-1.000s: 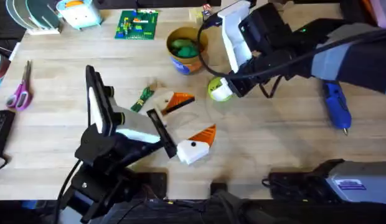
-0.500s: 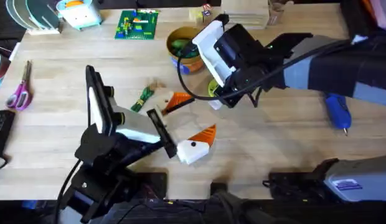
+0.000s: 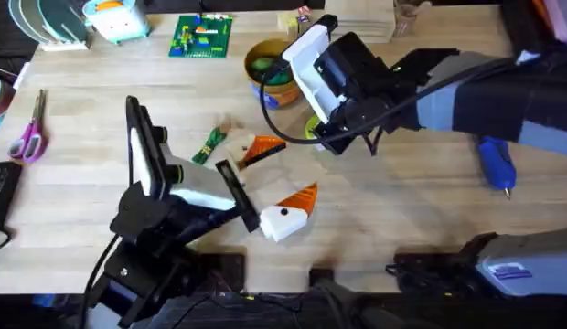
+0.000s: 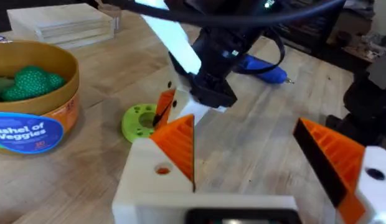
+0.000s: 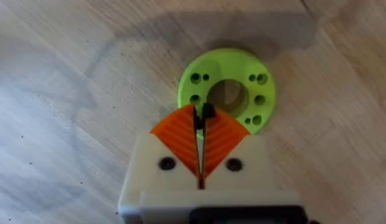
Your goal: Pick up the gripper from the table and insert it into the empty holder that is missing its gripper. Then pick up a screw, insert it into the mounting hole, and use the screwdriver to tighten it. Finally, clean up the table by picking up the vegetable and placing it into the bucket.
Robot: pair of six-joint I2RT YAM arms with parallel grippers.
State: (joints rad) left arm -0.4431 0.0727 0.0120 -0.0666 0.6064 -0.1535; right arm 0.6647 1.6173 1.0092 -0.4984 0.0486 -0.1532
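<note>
Two arms | pale wood table (image 3: 402, 219) | right claw (image 5: 200, 124) pinched together over yellow-green disc (image 5: 227, 93) | left claw (image 4: 255, 149) spread wide

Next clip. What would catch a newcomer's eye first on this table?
The right gripper, orange pads pinched on a small dark screw, hangs just beside the yellow-green disc at mid-table. Behind it stands the bucket with green toy vegetables inside. The left gripper's orange pads are spread wide, and the blue screwdriver lies far right.
</note>
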